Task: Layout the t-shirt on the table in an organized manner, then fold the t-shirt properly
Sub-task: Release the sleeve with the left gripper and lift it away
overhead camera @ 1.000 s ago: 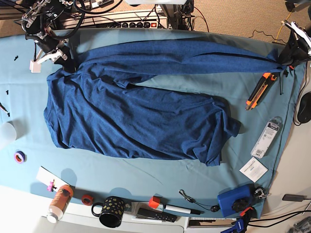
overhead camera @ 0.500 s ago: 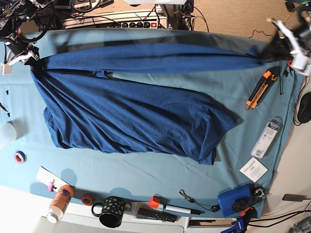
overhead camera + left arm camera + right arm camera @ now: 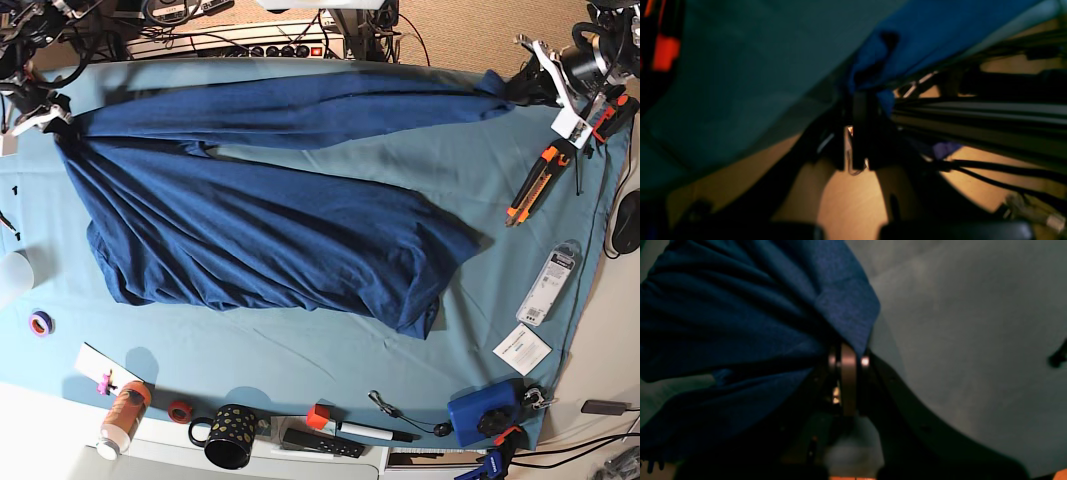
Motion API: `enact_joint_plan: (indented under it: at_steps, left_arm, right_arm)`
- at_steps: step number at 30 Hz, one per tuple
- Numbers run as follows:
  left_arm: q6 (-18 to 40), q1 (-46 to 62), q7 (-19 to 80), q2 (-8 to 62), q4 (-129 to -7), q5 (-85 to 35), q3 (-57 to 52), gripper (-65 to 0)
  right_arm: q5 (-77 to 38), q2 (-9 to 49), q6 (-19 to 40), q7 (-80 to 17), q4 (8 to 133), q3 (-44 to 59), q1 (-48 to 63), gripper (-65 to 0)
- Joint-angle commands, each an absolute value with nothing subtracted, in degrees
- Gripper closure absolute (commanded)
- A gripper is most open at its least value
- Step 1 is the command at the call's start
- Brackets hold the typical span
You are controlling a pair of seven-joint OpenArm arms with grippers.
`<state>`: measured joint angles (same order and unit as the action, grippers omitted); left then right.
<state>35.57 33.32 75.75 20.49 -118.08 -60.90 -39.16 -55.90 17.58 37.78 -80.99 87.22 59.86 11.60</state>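
The navy t-shirt (image 3: 260,220) lies stretched across the teal table (image 3: 300,370), its top edge pulled into a taut band from far left to far right. My left gripper (image 3: 515,85) is shut on the shirt's right end near the table's far right corner; the left wrist view shows blue fabric (image 3: 907,40) bunched at the left gripper (image 3: 860,96). My right gripper (image 3: 55,112) is shut on the shirt's left end at the far left edge. In the right wrist view the cloth (image 3: 750,316) hangs from the right gripper (image 3: 846,353).
An orange utility knife (image 3: 532,186), a packaged tool (image 3: 548,284) and a white card (image 3: 521,349) lie at the right. Along the front edge stand a black mug (image 3: 230,434), a bottle (image 3: 122,418), tape rolls (image 3: 40,322), a pen (image 3: 370,431) and a blue box (image 3: 482,414). A power strip (image 3: 250,45) sits behind.
Both grippers have moved to the left, pulling the shirt's top edge along. The shirt body has spread left and flattened.
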Motion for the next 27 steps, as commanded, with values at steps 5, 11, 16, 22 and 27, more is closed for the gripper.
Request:
enact_joint_plan:
  at_steps: [5, 11, 16, 22, 27]
  left_arm:
    - [34.3, 32.9, 71.3, 21.3, -118.8, -53.6, -39.5, 0.0]
    - [34.5, 32.4, 70.6, 21.3, -118.8, -52.2, -39.5, -8.8]
    - [34.5, 32.2, 69.6, 21.3, -118.8, -52.2, -39.5, -17.9]
    - [33.8, 31.6, 68.2, 21.3, -118.8, -52.9, -39.5, -20.3]
    - [32.8, 26.9, 67.2, 20.6, -118.7, -56.8, -39.5, -26.5]
  right_arm:
    - [-56.9, 18.9, 38.1, -80.0, 88.1, 60.2, 11.6, 0.0]
    - [-57.0, 18.9, 38.1, -80.0, 88.1, 60.2, 11.6, 0.0]
    - [-57.0, 18.9, 38.1, -80.0, 88.1, 60.2, 11.8, 0.0]
    - [-57.0, 18.9, 38.1, -80.0, 88.1, 60.2, 11.8, 0.0]
    - [-57.2, 18.9, 38.1, -80.0, 88.1, 60.2, 11.7, 0.0]
